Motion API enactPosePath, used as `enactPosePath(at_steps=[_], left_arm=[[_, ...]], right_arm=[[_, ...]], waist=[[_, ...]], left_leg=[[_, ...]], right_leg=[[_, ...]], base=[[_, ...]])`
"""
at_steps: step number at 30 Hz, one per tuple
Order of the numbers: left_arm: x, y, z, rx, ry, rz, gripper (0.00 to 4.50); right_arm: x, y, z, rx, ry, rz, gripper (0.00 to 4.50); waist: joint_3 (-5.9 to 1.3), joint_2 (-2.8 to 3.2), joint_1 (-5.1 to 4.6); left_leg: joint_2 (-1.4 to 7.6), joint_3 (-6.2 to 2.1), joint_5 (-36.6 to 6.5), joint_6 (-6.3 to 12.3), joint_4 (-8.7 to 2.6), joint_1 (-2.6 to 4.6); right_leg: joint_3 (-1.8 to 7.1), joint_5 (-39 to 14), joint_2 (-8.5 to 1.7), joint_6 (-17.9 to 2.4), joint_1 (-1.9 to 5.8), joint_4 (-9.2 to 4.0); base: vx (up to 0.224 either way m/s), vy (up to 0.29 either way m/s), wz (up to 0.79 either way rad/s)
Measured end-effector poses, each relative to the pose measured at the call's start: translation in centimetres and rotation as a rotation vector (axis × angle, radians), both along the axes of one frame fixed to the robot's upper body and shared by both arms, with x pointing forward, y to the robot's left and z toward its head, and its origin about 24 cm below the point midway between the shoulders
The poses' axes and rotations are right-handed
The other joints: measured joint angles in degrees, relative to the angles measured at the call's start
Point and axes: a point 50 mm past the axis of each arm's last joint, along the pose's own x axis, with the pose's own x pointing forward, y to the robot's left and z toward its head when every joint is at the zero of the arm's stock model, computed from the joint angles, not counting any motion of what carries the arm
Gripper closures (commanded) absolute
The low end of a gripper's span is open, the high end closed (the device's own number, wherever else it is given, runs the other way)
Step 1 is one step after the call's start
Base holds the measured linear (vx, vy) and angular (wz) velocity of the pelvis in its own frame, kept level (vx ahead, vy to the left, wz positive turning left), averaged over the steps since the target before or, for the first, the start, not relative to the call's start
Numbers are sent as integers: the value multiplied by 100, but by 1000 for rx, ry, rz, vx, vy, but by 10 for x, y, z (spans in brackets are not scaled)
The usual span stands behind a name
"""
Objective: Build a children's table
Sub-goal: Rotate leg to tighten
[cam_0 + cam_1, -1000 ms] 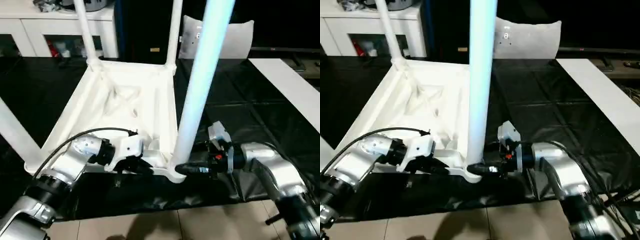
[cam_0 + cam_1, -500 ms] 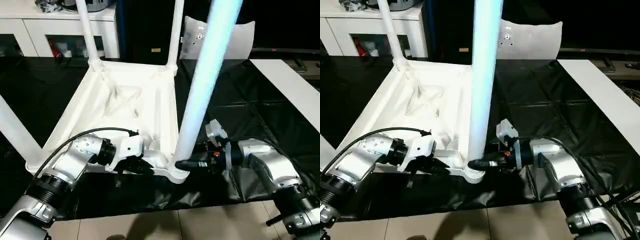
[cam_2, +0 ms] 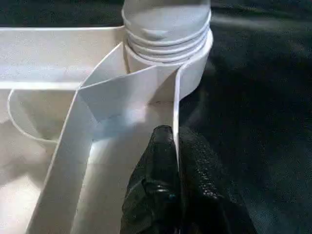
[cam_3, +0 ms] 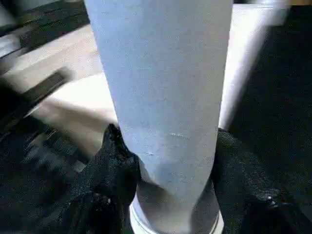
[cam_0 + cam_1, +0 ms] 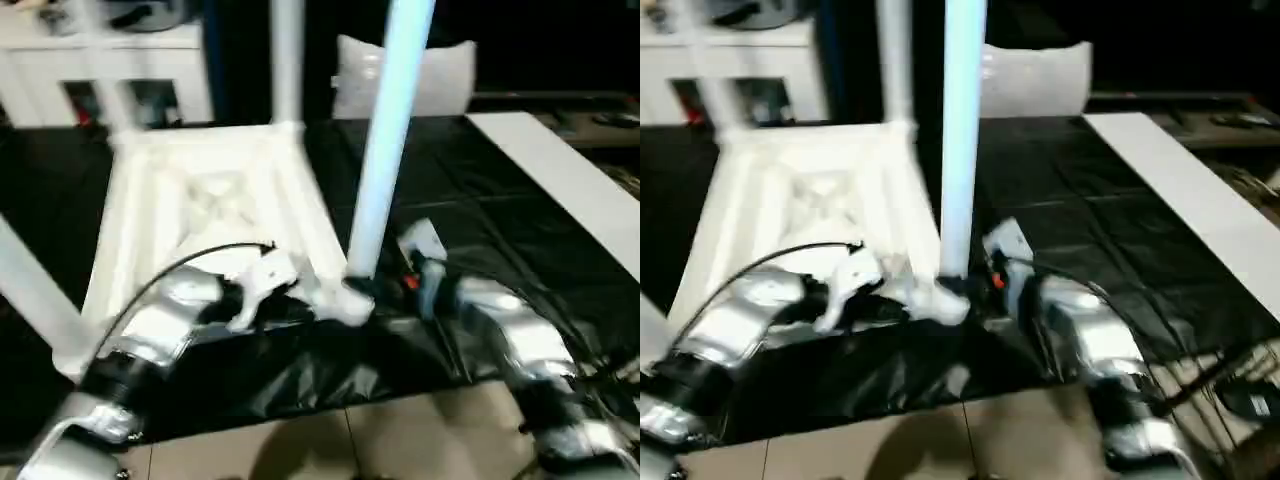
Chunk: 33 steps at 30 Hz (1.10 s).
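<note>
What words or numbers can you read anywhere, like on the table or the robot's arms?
None can be read.
The tabletop and the leg held by the right gripper are plain white, with no print.
The left gripper's fingers pinching the tabletop's rim are plain black.
The small red mark on the right wrist is too blurred to read.
The things on the white cabinet behind are too blurred to read.

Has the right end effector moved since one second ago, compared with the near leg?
Yes. The right end effector closed on the near leg on the tabletop and swung round with it; its fingers now flank it.
</note>
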Motion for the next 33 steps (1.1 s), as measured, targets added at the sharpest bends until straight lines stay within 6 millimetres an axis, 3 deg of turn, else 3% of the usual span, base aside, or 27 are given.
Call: enactPosePath(at_steps=[2,3,4,6,8,9,12,17,20,22,26,30,33], left_arm=[[5,-11,-1,7,-28,55,450],[5,-13,-1,9,-35,64,450],[5,-14,-1,11,-38,66,450],[5,-15,-2,13,-41,61,450],[5,-15,-1,10,-50,60,450],[5,-16,0,12,-56,52,450],[4,-14,2,21,-71,7,450],[2,-6,6,27,-90,-66,450],[-2,0,6,23,-105,-146,450],[-5,9,9,23,-111,-197,450],[-12,22,9,10,-72,-311,450],[-17,27,9,17,-41,-410,450],[-19,31,10,30,-16,-473,450]], right_arm=[[8,5,1,-25,-13,-91,254],[9,5,1,-34,-22,-106,219],[9,5,0,-41,-32,-110,199],[7,4,-1,-53,-45,-109,177],[7,5,-1,-52,-63,-103,177],[6,3,0,-52,-73,-98,146],[2,-3,0,-35,-97,-45,135],[-5,-18,3,-9,-124,40,81],[-13,-34,3,-24,-137,134,52],[-17,-46,7,-42,-144,205,52],[-28,-61,11,-86,-126,375,52],[-35,-59,11,-86,-100,521,52],[-39,-58,10,-88,-71,603,79]], waist=[[25,86,-60],[31,119,-96],[39,137,-106],[53,107,-107],[57,115,-92],[54,123,-79],[50,129,-36],[47,130,30],[44,128,138],[43,129,209],[42,128,336],[35,111,415],[33,85,456]], left_leg=[[46,-50,-3,5,-6,1],[66,-58,-4,7,-11,1],[77,-65,-7,11,-15,4],[29,-41,-12,15,-9,54],[-9,-48,-21,29,-22,52],[-2,-76,-21,29,-26,24],[-9,-78,-20,29,-46,8],[-21,-52,-28,41,-50,-36],[-34,-33,-37,40,-64,-52],[-30,-27,-20,62,-60,-93],[-15,3,-17,68,-61,-91],[-10,33,-27,51,-39,-87],[-10,38,-29,46,-30,-84]], right_leg=[[-156,0,-22,1,75,-139],[-231,0,-43,1,105,-189],[-230,0,-44,1,128,-182],[-170,1,-65,2,119,-109],[-238,1,-101,3,107,-118],[-260,1,-99,4,102,-132],[-205,7,-95,12,83,-131],[-136,58,-92,15,28,-77],[-71,70,-84,8,-27,8],[-61,46,-81,-13,-95,74],[-63,30,-68,-26,-102,90],[-50,31,-74,-25,-99,89],[-41,32,-77,-23,-97,85]], base=[[0,0,0],[0,0,0],[0,0,0],[0,0,0],[37,0,0],[0,0,0],[0,0,0],[0,0,0],[0,0,0],[0,0,0],[0,0,0],[0,0,0],[0,0,0]])
